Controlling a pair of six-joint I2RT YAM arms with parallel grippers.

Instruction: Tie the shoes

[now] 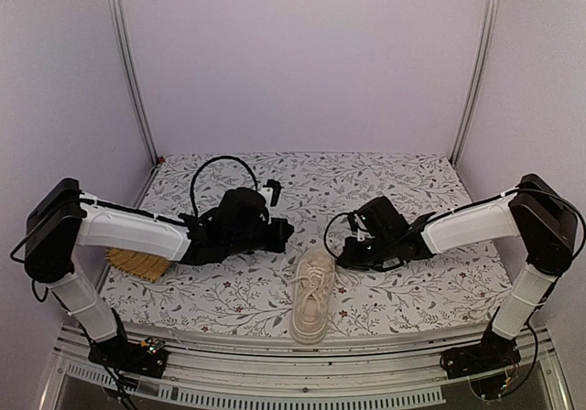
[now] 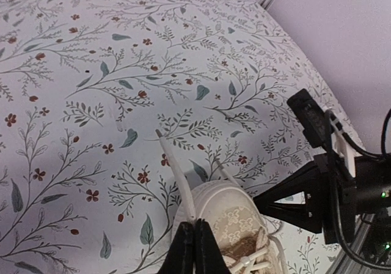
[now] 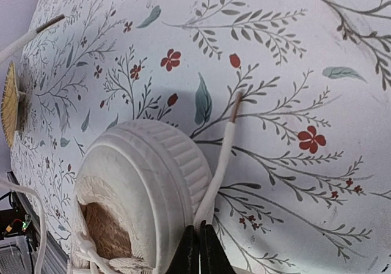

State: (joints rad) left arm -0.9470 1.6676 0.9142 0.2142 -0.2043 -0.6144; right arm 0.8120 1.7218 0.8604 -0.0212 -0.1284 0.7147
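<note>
As left hand (image 2: 195,249) and right hand (image 3: 198,249) clamp its laces (image 2: 173,170), cream sneaker (image 1: 313,296) sits untied.

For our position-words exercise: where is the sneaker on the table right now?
In the top view the sneaker lies centrally at the near edge of the table, between the two arms, just in front of the left tool and right tool.

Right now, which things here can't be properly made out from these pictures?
1. Top view: the woven mat is mostly hidden under the left arm.
2. Both wrist views: the sneaker shows only one end; the rest runs off the bottom edge.
3. Top view: the laces are too thin to follow into the left hand and right hand, which cover them.
</note>
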